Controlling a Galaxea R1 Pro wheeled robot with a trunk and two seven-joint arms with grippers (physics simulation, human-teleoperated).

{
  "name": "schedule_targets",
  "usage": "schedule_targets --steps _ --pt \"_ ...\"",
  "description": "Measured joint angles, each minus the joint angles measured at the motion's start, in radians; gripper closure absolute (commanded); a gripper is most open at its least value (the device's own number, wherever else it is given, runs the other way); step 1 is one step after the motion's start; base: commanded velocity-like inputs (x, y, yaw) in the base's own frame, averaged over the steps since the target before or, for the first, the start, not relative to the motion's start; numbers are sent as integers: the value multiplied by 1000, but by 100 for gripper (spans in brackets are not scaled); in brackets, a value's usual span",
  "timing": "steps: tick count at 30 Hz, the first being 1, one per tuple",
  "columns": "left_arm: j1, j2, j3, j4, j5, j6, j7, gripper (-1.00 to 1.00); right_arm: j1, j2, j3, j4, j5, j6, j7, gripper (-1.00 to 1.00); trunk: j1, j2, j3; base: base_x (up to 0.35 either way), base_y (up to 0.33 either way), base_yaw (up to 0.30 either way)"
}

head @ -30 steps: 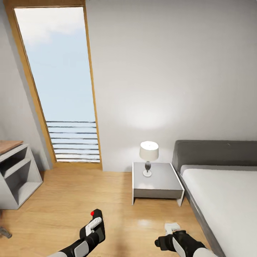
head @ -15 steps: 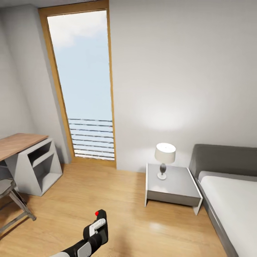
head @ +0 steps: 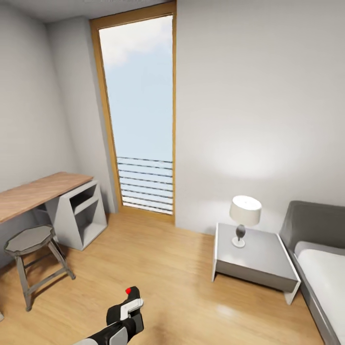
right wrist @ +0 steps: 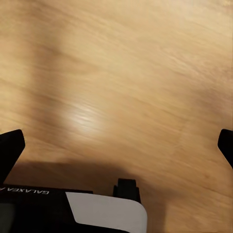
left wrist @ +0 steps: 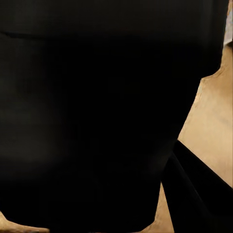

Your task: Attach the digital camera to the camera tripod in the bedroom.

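Observation:
The digital camera is in my left gripper, and the camera tripod is out of view. I am in the bedroom, facing a pale grey wall with a tall oak-framed window point(head: 141, 120). My left arm point(head: 125, 314), black and white, holding the black camera with a red dot, shows at the bottom of the head view. In the left wrist view a black mass point(left wrist: 97, 111) lies close in front, and I cannot tell how that gripper's fingers stand. My right gripper point(right wrist: 116, 145) hangs open over the bare plank floor point(right wrist: 121, 73), its two dark fingertips point(right wrist: 9, 150) far apart.
A wooden-topped desk point(head: 43, 191) with a grey shelf unit point(head: 81, 213) stands at the left, a grey stool point(head: 31, 242) before it. A white nightstand point(head: 256, 261) with a lamp point(head: 244, 215) sits at the right beside the grey-framed bed point(head: 318, 239).
The whole head view has swung left, so the camera moved: desk and stool came into view, bed and nightstand slid right, and the right arm left the picture's bottom.

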Motion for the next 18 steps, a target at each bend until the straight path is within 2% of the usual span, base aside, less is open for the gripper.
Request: schedule_targets --steps 6,18 --pt "0 8 1 1 0 1 32 100 0 1 0 0 0 -1 0 -100 0 0 0 0 0 300" --pt "0 19 1 1 5 -1 38 100 0 1 0 0 0 -1 -1 -100 0 0 0 0 0 300"
